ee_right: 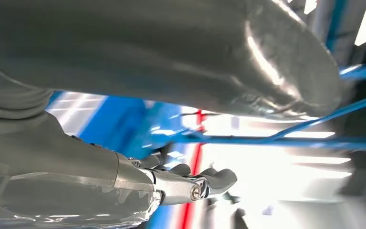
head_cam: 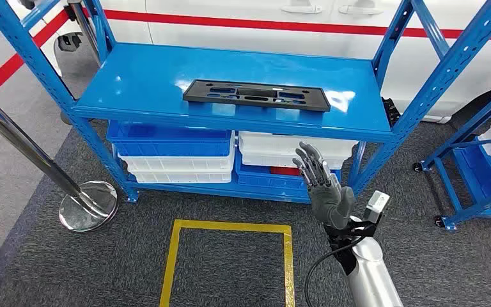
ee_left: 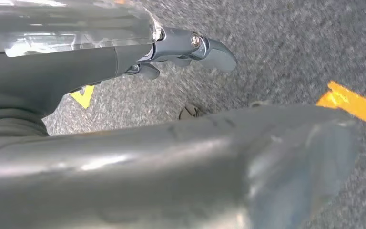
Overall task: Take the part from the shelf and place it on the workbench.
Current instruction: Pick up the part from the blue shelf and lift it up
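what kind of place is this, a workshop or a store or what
Probably a workshop or factory training area: a blue steel shelf holding a black part, stacked parts bins beneath, yellow floor tape marking a standing spot, and the right hand raised before it.

Glossy shelf, matt part
Blue painted-metal shelf [head_cam: 147, 83] is gleaming glossy; black part [head_cam: 256, 94] is looking matt plastic; grey carpet floor [head_cam: 230, 268] is showing rough; chrome post [head_cam: 19, 141] is shining.
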